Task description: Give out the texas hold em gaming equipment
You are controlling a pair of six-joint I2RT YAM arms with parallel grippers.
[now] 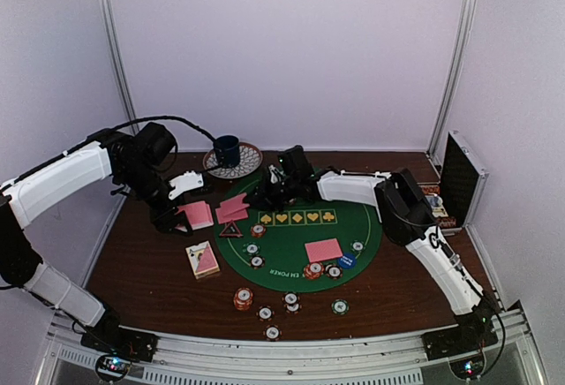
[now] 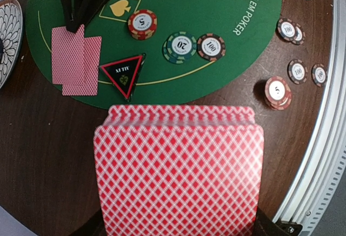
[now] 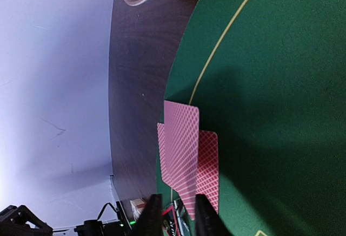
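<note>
A thick deck of pink-backed cards (image 2: 178, 176) fills the lower left wrist view, and my left gripper (image 1: 183, 215) is shut on it above the bare wood left of the green mat (image 1: 291, 235). My right gripper (image 3: 177, 217) reaches across to the mat's left edge. Its fingers stand slightly apart, and one tilted card (image 3: 181, 144) runs loosely between them. That card lies over one flat card (image 3: 208, 165). A red-rimmed black triangle (image 2: 123, 73) sits just beside those cards. Striped chips (image 2: 181, 45) dot the mat and the front wood. Another pair of cards (image 1: 323, 249) lies at the mat's right.
A dark blue mug (image 1: 227, 149) stands on a patterned plate (image 1: 249, 162) behind the mat. A card box (image 1: 203, 259) lies at the front left. A blue button (image 1: 346, 261) sits by the right cards. An open case (image 1: 461, 180) stands at the right edge. A metal rail (image 2: 324, 155) borders the front.
</note>
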